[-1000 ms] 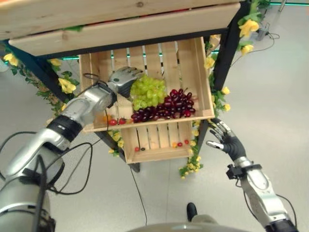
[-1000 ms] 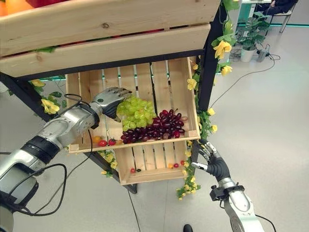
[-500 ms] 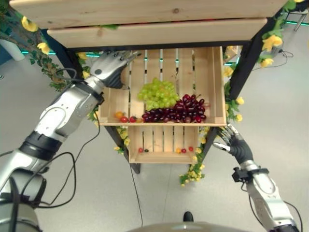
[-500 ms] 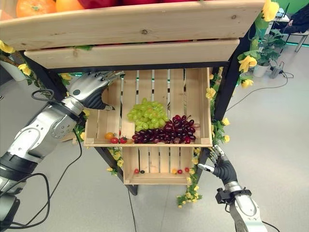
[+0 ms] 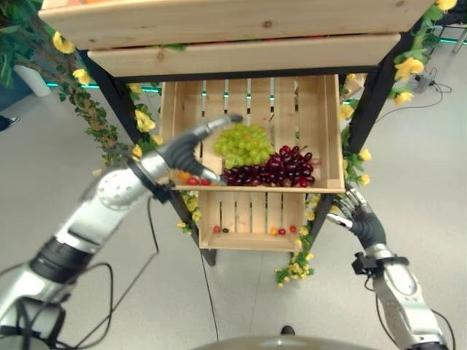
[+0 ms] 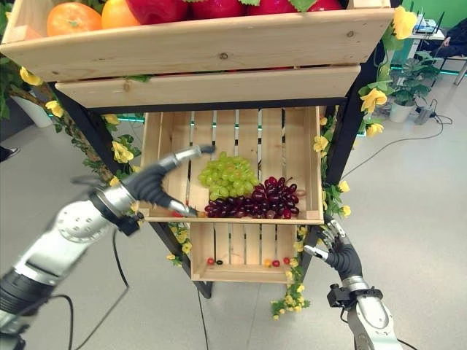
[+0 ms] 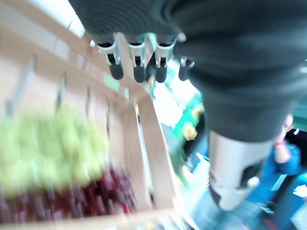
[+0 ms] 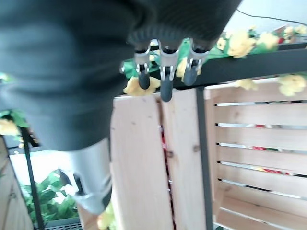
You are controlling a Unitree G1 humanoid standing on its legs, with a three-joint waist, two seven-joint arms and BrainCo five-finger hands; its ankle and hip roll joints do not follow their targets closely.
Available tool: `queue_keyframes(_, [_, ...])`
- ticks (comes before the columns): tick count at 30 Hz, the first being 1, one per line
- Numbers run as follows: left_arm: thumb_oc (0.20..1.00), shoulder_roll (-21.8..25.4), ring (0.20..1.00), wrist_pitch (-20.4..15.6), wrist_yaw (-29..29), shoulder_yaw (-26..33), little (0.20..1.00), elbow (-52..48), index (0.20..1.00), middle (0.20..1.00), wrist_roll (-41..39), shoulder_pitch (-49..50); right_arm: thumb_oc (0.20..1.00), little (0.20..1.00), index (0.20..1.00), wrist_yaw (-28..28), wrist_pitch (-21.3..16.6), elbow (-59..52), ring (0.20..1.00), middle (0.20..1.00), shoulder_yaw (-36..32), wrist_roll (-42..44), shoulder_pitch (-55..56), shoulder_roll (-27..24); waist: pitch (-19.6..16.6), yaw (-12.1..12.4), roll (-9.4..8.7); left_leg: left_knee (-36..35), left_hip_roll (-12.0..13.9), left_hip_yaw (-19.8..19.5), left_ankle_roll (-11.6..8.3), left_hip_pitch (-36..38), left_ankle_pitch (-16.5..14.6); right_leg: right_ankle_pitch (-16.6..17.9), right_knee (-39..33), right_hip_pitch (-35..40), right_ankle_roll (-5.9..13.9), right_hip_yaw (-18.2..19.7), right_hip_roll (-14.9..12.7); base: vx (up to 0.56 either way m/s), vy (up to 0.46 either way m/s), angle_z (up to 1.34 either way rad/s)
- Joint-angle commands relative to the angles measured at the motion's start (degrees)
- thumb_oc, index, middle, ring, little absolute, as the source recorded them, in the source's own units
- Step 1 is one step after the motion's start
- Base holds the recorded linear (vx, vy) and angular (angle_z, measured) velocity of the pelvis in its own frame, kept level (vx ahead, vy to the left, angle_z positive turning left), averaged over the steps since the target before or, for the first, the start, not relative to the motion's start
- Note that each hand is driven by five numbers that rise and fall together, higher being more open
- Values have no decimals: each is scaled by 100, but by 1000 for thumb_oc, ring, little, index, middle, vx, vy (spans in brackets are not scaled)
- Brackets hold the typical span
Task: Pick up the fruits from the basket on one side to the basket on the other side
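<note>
With the left hand (image 6: 157, 182) held at the front left part of the middle crate (image 6: 306, 164), its fingers (image 6: 191, 152) are straight and spread and hold nothing. The thumb reaches down to the crate's front rail, while the longest finger points toward the green grapes (image 6: 228, 175). These grapes lie just beyond the fingertips, toward the crate's centre and its right wall. No contact between hand and fruit can be confirmed.

The dark red grapes (image 6: 255, 199) lie along the front rail of the same crate, touching the green bunch on its front right side. Their long axis runs parallel to the front rail, from the crate's centre to its right front corner. A few small tomatoes (image 5: 193, 180) sit at the left front corner, close under the left hand.

The right hand (image 6: 337, 250) hangs outside the stand, near the right front post and level with the lower crate (image 6: 241, 271). Its fingers are relaxed and empty. The lower crate holds a few small red and dark fruits along its front rail. The top crate (image 6: 197, 40) holds oranges (image 6: 71, 17) and red apples (image 6: 157, 9).

Judgement: the left hand is the nearer hand to both bunches, and the green bunch is the nearer one. The coming move draws the open, empty left hand back from the crate. The task appears to be at its end.
</note>
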Motion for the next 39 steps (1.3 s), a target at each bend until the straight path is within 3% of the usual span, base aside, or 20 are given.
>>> queue_keyframes(1, [1000, -182, 1000, 103, -261, -156, 1000, 82, 1000, 1000, -669, -139, 1000, 1000, 1000, -140, -465, -560, 1000, 1000, -460, 84, -484, 42, -25, -113, -339, 208, 82, -25, -75, 34, -231, -614, 27, 259, 577, -126, -218, -21, -39, -5])
queue_keyframes(6, [1000, -1021, 1000, 166, -150, -254, 1000, 348, 1000, 1000, -1317, 321, 1000, 1000, 1000, -303, -537, -531, 1000, 1000, -506, 51, -624, -8, 64, -169, -416, 691, 35, -243, -52, -134, -420, -639, 27, 231, 488, 104, -169, -39, -27, -7])
queue_keyframes(8, [1000, -1303, 1000, 77, -10, -236, 1000, 477, 1000, 1000, -1454, 408, 1000, 1000, 1000, -459, -592, -450, 1000, 1000, -440, -107, -738, -71, 187, -122, -487, 1225, -227, -821, -83, -367, -562, -588, 29, 166, 436, 311, -154, -74, 16, -29])
queue_keyframes(9, [1000, -1421, 1000, -7, 115, -118, 1000, 455, 1000, 1000, -1489, 594, 1000, 1000, 1000, -537, -612, -359, 1000, 1000, -359, -150, -884, -53, 258, -32, -508, 1467, -579, -1436, 12, -443, -670, -491, 85, 31, 422, 537, -140, -39, 40, -45])
queue_keyframes(10, [1000, -1418, 1000, -6, 114, -111, 1000, 453, 1000, 1000, -1488, 597, 1000, 1000, 1000, -539, -614, -354, 1000, 1000, -353, -151, -892, -53, 240, -44, -518, 1470, -596, -1440, 19, -474, -650, -478, 80, 7, 428, 533, -157, -114, 120, -87])
queue_keyframes(11, [1000, -1602, 1000, -139, 217, 175, 1000, 364, 1000, 1000, -1682, 989, 1000, 1000, 1000, -630, -639, -132, 1000, 1000, -160, -290, -1191, -110, 321, 135, -535, 1624, -1124, -2394, 292, -493, -874, -333, 257, -295, 472, 1207, -83, -87, 145, -108])
queue_keyframes(12, [1000, -1684, 1000, -207, 205, 301, 1000, 292, 1000, 1000, -1828, 1141, 1000, 1000, 1000, -626, -625, -85, 1000, 1000, -162, -385, -1191, -121, 315, 98, -571, 1676, -1170, -2565, 308, -455, -895, -253, 250, -374, 532, 1430, -64, -107, 197, -224])
queue_keyframes(14, [1000, -1875, 1000, -266, 217, 410, 1000, 255, 1000, 1000, -1980, 1342, 1000, 1000, 1000, -571, -610, -83, 1000, 1000, -159, -405, -1190, -134, 299, 19, -582, 1542, -1134, -2579, 362, -357, -1073, -97, 238, -550, 680, 1749, -42, -99, 209, -233])
queue_keyframes(19, [1000, -1906, 1000, -413, 297, 471, 1000, 29, 1000, 1000, -1692, 1364, 1000, 1000, 1000, -620, -557, -78, 1000, 1000, -227, -706, -1147, 44, 353, -120, -778, 824, -995, -1425, 571, -367, -989, 175, 359, -1291, 1130, 1907, -139, -200, 197, -141])
queue_keyframes(20, [1000, -1867, 1000, -438, 320, 507, 1000, 35, 1000, 1000, -1641, 1368, 1000, 1000, 1000, -582, -547, -112, 1000, 1000, -212, -724, -1124, 71, 377, -124, -797, 783, -943, -1280, 573, -380, -967, 150, 405, -1401, 1145, 1754, -171, -274, 66, -249])
queue_keyframes(21, [1000, -1774, 1000, -443, 407, 592, 1000, 7, 1000, 1000, -1435, 1378, 1000, 1000, 1000, -632, -535, -139, 1000, 1000, -187, -845, -1122, 162, 449, 91, -792, 818, -777, -837, 557, -416, -926, -88, 546, -1450, 1003, 467, -476, -225, 20, -218])
queue_keyframes(22, [1000, -1773, 1000, -442, 411, 589, 1000, 7, 1000, 1000, -1431, 1372, 1000, 1000, 1000, -633, -533, -143, 1000, 1000, -190, -848, -1124, 166, 454, 85, -805, 819, -790, -843, 556, -426, -907, -79, 553, -1460, 1000, 463, -491, -289, 59, -179])
queue_keyframes(23, [1000, -1803, 1000, -454, 510, 703, 1000, 19, 1000, 1000, -1278, 1407, 1000, 1000, 1000, -728, -541, -92, 1000, 1000, -156, -928, -1156, 210, 492, 188, -764, 798, -695, -478, 544, -403, -847, -268, 705, -1243, 847, -317, -752, -158, 45, -179])
queue_keyframes(28, [1000, -1909, 1000, -487, 594, 739, 1000, 66, 1000, 1000, -1296, 1446, 1000, 1000, 1000, -785, -553, -121, 1000, 1000, -154, -990, -1141, 267, 431, 239, -726, 611, -547, 202, 616, -399, -683, -387, 1213, -949, 875, -420, -1028, -210, 9, -160])
queue_keyframes(31, [1000, -1955, 1000, -517, 779, 814, 1000, 64, 1000, 1000, -1079, 1406, 1000, 1000, 1000, -933, -557, -110, 1000, 1000, -131, -1029, -1242, 331, 245, 427, -658, 525, -312, 1040, 554, -396, -658, -237, 1428, -417, 1045, -1619, -1789, -191, -93, -121])
queue_keyframes(32, [1000, -1956, 1000, -519, 787, 813, 1000, 64, 1000, 1000, -1069, 1411, 1000, 1000, 1000, -941, -556, -110, 1000, 1000, -124, -1035, -1242, 333, 256, 433, -658, 530, -317, 1050, 556, -373, -682, -230, 1422, -396, 1070, -1610, -1793, -105, -105, -152])
queue_keyframes(33, [1000, -1939, 1000, -591, 932, 902, 1000, 45, 1000, 1000, -919, 1426, 1000, 1000, 1000, -999, -551, -79, 1000, 1000, -13, -1048, -1385, 335, 164, 488, -699, 536, -210, 1566, 560, -353, -666, 88, 1395, -171, 1172, -2307, -2141, -165, -114, -146])
queue_keyframes(35, [1000, -1937, 1000, -619, 1048, 997, 1000, 38, 1000, 1000, -843, 1504, 1000, 1000, 1000, -1036, -554, -68, 1000, 1000, 79, -1064, -1489, 347, 136, 566, -731, 516, -167, 1854, 567, -308, -653, 295, 1322, -52, 1237, -2680, -2301, -156, -138, -182])
queue_keyframes(36, [1000, -1953, 1000, -667, 1264, 1205, 1000, 37, 1000, 1000, -719, 1673, 1000, 1000, 1000, -1093, -530, -18, 1000, 1000, 204, -1139, -1627, 342, 92, 652, -764, 523, -58, 2249, 577, -244, -626, 527, 1375, 54, 1279, -3269, -2507, -88, -111, -219])
queue_keyframes(39, [1000, -1986, 1000, -689, 1439, 1318, 1000, 54, 1000, 1000, -557, 1789, 1000, 1000, 1000, -1081, -486, -25, 1000, 1000, 277, -1195, -1583, 328, 50, 512, -832, 642, 62, 2583, 547, -153, -680, 457, 1293, 30, 1261, -3176, -2347, -47, -226, -234])
